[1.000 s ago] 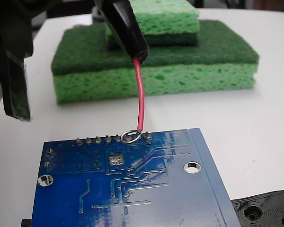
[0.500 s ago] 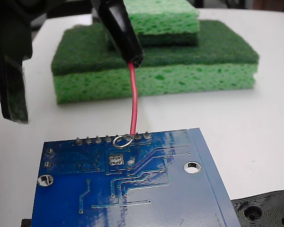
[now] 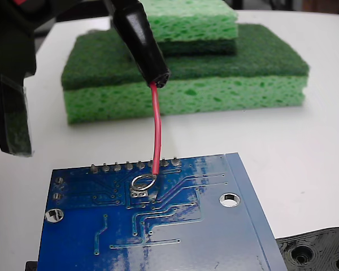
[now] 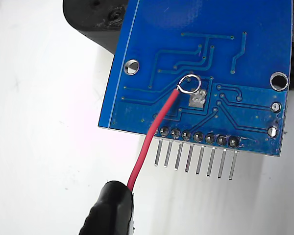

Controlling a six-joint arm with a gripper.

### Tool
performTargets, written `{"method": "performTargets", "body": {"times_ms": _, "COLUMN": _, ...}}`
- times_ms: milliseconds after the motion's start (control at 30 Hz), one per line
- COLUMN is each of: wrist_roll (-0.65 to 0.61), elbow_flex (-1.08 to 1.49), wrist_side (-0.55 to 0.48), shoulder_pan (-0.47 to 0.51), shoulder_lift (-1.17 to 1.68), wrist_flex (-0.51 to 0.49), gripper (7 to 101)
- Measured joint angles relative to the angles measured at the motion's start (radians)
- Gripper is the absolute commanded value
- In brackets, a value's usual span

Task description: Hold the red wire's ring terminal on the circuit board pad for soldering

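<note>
The blue circuit board point(image 3: 175, 237) lies at the front of the white table. A black sleeve point(image 3: 141, 45) slants down from my gripper point(image 3: 73, 7) at the top edge, where the grip itself is cut off. Out of the sleeve the red wire point(image 3: 156, 130) runs down to the silver ring terminal point(image 3: 143, 182). That ring sits over the far edge of the square silver pad point(image 3: 138, 193). In the wrist view the ring terminal point(image 4: 189, 83) overlaps the upper left corner of the pad point(image 4: 198, 99) on the circuit board point(image 4: 245, 58). I cannot tell whether it touches.
Two stacked green sponges point(image 3: 214, 84) stand behind the board. A black plastic piece with holes point(image 3: 316, 251) lies at the front right and under the board's end point(image 4: 95, 19). A row of grey pins point(image 4: 196, 156) juts from the board's edge. One dark gripper finger point(image 3: 14, 113) hangs at the left.
The ring has moved from the pin row at the board's far edge leftward and nearer, onto the edge of the pad. The sleeve has shifted left with it.
</note>
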Motion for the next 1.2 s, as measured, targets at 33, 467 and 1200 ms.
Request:
{"method": "performTargets", "body": {"times_ms": 33, "wrist_roll": 0.0, "elbow_flex": 0.0, "wrist_side": 0.0, "shoulder_pan": 0.002, "shoulder_lift": 0.0, "wrist_flex": 0.0, "gripper": 100.3}}
{"method": "performTargets", "body": {"times_ms": 467, "wrist_roll": 0.0, "elbow_flex": 0.005, "wrist_side": 0.005, "shoulder_pan": 0.003, "shoulder_lift": 0.0, "wrist_flex": 0.005, "gripper": 100.3}}
{"method": "performTargets", "body": {"times_ms": 1200, "wrist_roll": -0.005, "elbow_flex": 0.011, "wrist_side": 0.006, "shoulder_pan": 0.014, "shoulder_lift": -0.005, "wrist_flex": 0.003, "gripper": 100.3}}
